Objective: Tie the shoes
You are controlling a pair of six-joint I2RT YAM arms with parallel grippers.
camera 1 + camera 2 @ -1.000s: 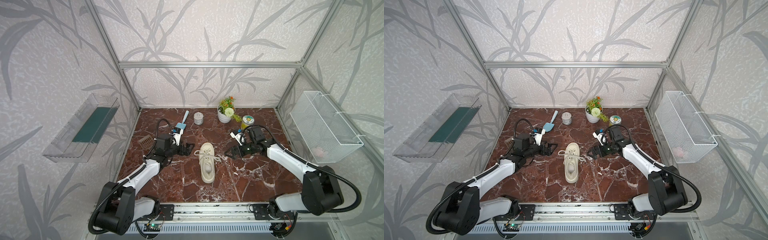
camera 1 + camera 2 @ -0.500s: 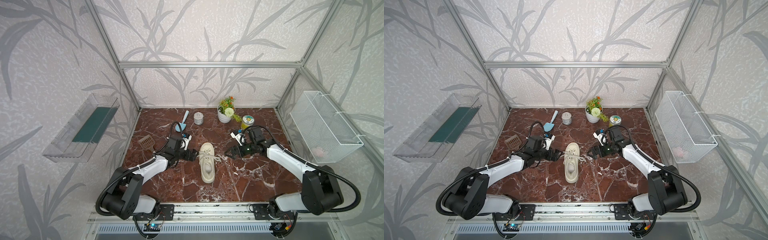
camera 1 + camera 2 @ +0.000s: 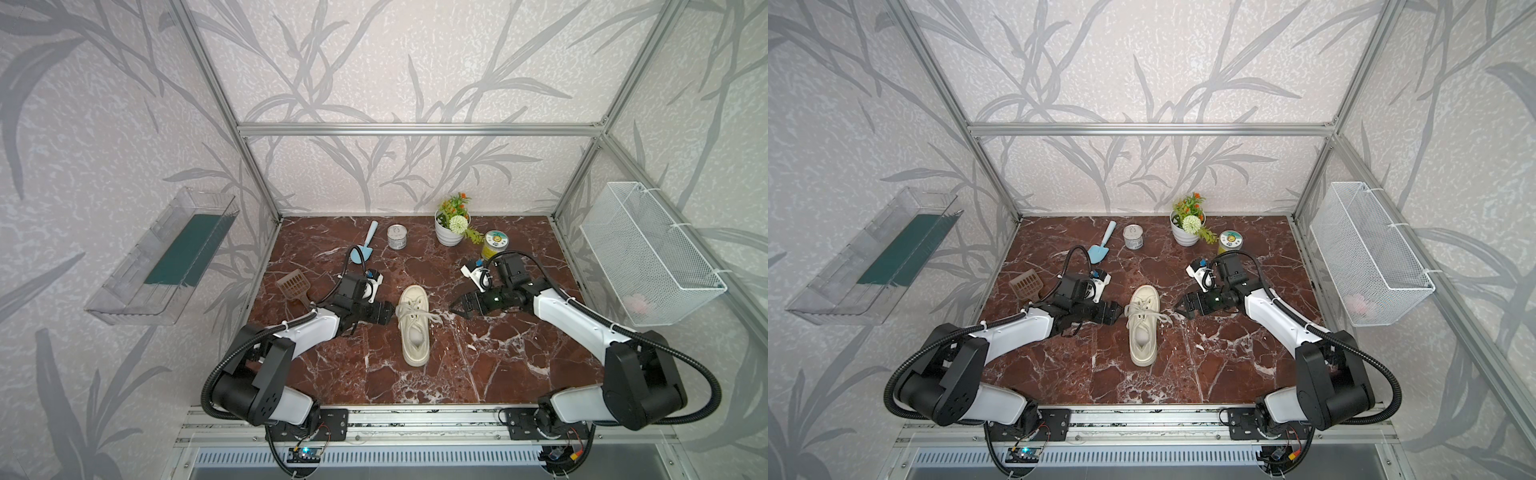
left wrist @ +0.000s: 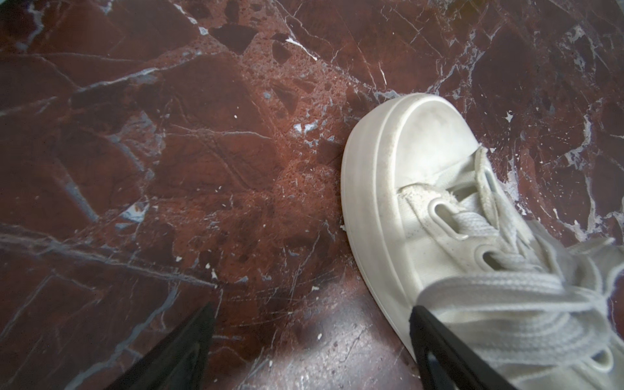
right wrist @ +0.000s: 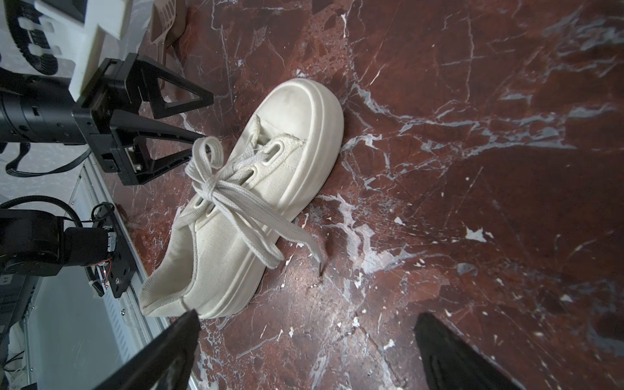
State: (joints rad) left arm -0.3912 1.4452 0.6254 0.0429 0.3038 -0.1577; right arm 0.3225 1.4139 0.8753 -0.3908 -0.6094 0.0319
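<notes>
Cream sneaker (image 3: 413, 324) lay mid-worktop (image 3: 332, 365), toe toward the back wall. Left gripper (image 5: 207, 118), jaws wide and empty, sat just beside the left lace loop (image 5: 206, 152). Right gripper (image 3: 453, 308), equally wide and empty, stood apart on the other side. Risk: an off-centre closure would probably miss the flat loop, and a one-sided pull could drag the unanchored shoe or loosen the knot.

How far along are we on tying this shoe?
Done: the laces on the shoe already cross in a knot with a loop. In hand: nothing; left gripper open beside that loop, right gripper open, apart. Left: likely snugging the bow.
</notes>
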